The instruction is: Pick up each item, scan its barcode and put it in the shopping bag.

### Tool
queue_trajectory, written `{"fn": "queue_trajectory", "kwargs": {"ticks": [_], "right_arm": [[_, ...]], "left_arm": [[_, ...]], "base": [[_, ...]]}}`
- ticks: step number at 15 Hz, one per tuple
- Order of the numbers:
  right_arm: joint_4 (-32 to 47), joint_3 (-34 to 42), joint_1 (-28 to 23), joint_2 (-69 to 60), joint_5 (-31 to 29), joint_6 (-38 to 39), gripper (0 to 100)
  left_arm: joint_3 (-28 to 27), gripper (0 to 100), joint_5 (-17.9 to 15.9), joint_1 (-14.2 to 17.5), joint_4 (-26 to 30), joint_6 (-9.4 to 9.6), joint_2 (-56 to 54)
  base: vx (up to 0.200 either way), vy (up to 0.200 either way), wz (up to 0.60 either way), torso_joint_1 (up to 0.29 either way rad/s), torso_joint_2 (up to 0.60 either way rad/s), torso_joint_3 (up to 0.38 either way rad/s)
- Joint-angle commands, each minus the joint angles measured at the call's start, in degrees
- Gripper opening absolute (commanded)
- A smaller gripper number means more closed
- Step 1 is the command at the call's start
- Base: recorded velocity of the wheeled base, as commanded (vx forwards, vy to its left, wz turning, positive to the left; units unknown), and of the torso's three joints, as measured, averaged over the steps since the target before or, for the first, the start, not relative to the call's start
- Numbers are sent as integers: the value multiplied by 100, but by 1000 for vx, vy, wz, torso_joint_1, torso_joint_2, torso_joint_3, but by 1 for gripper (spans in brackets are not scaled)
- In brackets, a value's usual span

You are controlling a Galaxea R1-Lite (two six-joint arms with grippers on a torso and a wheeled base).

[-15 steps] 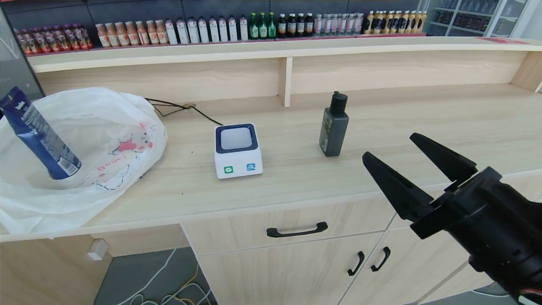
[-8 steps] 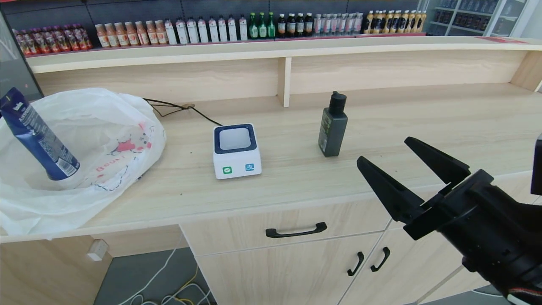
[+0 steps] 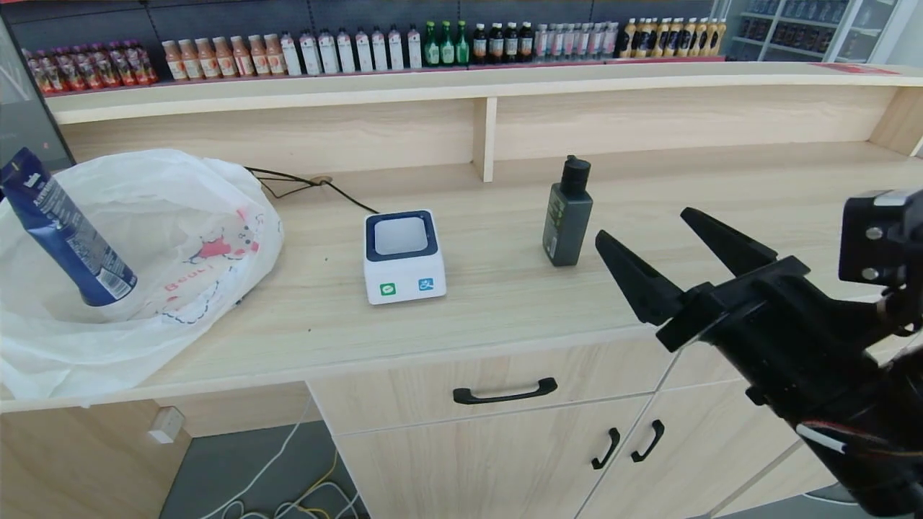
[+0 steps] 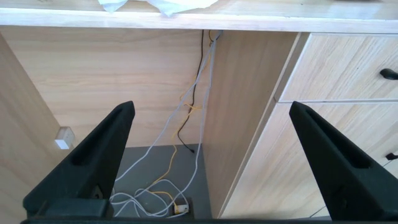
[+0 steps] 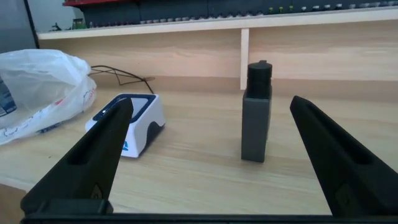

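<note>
- At the right of the head view, the right gripper [image 3: 642, 225] hangs over the front edge of the counter [image 3: 505, 303]. Its two black fingers are spread wide, nothing is between them, and their tips are turned toward the dark bottle [image 3: 568, 213].
- Just right of the frame's centre, the dark bottle stands upright on the counter with its black cap on top. It is near the gripper's closer fingertip (near, but not touching).
- In the middle of the frame sits the white scanner [image 3: 404, 256], its dark-rimmed window facing up. It is left of the bottle and well apart from it, and a black cable [image 3: 303, 184] runs from behind it toward the back wall.
- At the left of the frame, the white plastic shopping bag [image 3: 180, 238] lies open on the counter. A blue tube [image 3: 65, 231] leans inside it, its top tilted toward the upper left.
- In the left wrist view, the left gripper [image 4: 211, 106] is below counter height and faces the cabinet front. Its fingers are wide apart and hold nothing, and loose wires [image 4: 186, 155] hang down to the floor beyond it.
- Along the top of the head view, a row of drink bottles [image 3: 433, 47] lines a shelf behind the counter.
</note>
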Motion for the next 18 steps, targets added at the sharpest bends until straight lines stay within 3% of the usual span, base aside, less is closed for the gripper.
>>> {"fn": "queue_trajectory", "kwargs": {"ticks": [1,8,10,18], "right_arm": [[-1,-418,-157,560,1,-13,100],[-1,-664,-535,1237,18,-4,100],[-1,-866,-851,1140,449,-65,100],[2645,-2396,-983,762,616,-74,100]], "left_arm": [[0,100,9,0,0,-4,-2],[0,100,9,0,0,-4,-2],[0,100,0,0,0,-4,-2],[0,100,9,0,0,-4,-2]], "base": [[0,0,0,0,0,0],[0,0,0,0,0,0],[0,0,0,0,0,0],[0,0,0,0,0,0]]}}
